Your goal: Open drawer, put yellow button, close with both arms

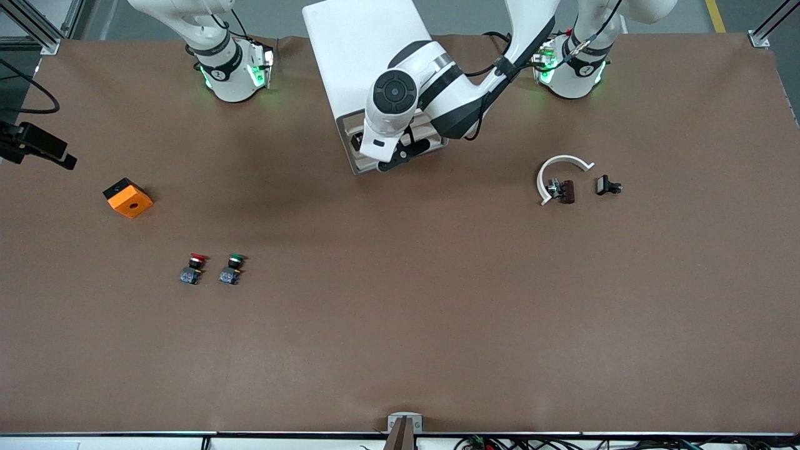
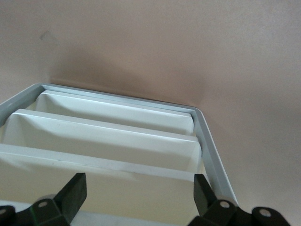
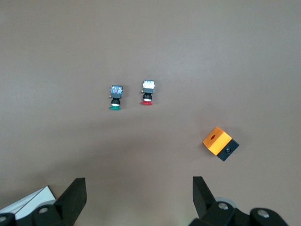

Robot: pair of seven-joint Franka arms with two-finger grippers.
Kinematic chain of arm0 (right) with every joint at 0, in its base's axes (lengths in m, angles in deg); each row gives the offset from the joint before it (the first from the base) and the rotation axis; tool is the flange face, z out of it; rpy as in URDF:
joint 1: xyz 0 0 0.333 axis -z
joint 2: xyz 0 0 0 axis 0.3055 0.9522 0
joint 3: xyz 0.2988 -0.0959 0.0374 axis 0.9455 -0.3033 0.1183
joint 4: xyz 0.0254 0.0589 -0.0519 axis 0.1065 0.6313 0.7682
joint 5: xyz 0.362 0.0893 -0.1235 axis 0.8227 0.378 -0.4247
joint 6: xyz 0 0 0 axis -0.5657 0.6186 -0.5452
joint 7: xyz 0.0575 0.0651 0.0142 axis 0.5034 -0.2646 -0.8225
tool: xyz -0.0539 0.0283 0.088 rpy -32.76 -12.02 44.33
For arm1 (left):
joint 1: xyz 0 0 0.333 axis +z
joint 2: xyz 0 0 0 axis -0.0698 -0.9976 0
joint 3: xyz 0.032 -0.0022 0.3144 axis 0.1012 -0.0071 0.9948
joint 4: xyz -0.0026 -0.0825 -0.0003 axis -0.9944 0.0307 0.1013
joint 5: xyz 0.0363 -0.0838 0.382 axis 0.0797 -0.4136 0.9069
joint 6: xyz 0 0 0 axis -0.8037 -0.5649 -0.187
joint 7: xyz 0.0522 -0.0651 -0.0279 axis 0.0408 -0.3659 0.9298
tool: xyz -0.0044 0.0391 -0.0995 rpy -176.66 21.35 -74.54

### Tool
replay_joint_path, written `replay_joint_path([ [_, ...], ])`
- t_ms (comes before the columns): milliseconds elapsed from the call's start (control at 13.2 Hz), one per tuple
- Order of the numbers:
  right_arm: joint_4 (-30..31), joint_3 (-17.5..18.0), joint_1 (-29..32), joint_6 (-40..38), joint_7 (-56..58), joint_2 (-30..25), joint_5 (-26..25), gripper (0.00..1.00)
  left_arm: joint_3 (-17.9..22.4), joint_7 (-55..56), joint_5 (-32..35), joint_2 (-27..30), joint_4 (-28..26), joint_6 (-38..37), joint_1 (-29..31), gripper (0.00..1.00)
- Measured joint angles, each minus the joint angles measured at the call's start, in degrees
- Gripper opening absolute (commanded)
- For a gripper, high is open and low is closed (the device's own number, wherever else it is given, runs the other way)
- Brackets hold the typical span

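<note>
Left gripper (image 1: pixel 400 156), fingers spread and empty, at the cabinet's (image 1: pixel 362 50) light, rigid drawer (image 2: pixel 117 141); grip its front edge

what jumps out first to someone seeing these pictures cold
The left arm's end effector hangs over the drawer fronts of the white cabinet at the robots' edge of the table, fingers spread wide. Toward the right arm's end lie an orange box and, nearer the front camera, a red-capped button beside a green-capped button. The right end effector waits open above them.
</note>
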Motion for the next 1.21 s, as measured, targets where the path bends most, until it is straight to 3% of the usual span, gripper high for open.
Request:
replay_joint_path([
  [455,2.90,-0.05,0.01,-0.44,0.00,-3.86,-0.03,1.00,0.00,0.00,-2.15,-1.26,0.84,0.00,0.04,1.00],
  [1212,2.85,-0.17,0.75,0.19,6.81,-4.20,-2.61,1.00,0.67,0.12,-4.55,-1.66,1.77,0.09,0.98,1.00],
])
